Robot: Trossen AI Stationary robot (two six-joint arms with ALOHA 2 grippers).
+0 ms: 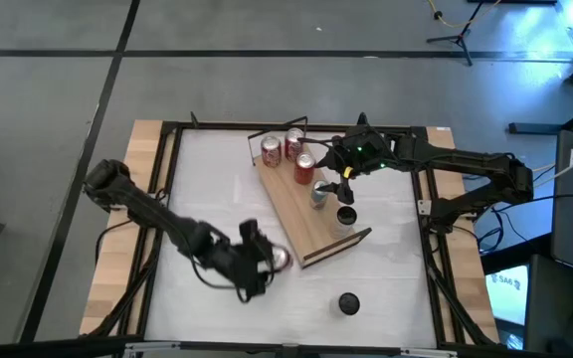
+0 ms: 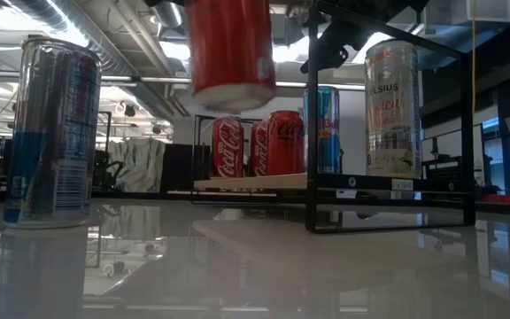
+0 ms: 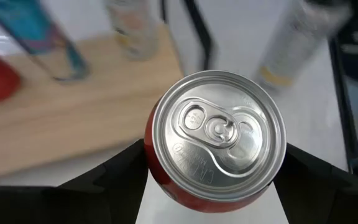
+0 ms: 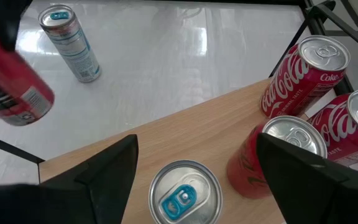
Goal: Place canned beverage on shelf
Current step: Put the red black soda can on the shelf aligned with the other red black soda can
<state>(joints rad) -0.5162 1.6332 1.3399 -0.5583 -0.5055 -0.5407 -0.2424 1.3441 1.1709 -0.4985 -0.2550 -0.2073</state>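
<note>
**Red can aloft, shelf still to reach**

Your left gripper (image 3: 213, 186) is clamped on a red can (image 3: 216, 140), lifted clear of the table (image 1: 207, 169) just off the shelf (image 1: 301, 219) corner. Next, carry it over bare board and lower it upright. Your right gripper (image 4: 194, 168) hovers with fingers apart above the blue-tabbed can (image 4: 184, 196).

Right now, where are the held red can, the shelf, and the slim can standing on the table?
red can (image 3: 219, 127), left wrist view, lid.
shelf (image 1: 288, 204), high view, bare wood.
slim can (image 4: 71, 42), right wrist view, side.

red can (image 3: 216, 140) | light-wood shelf (image 1: 301, 214) | white tabletop (image 1: 217, 199)
</note>
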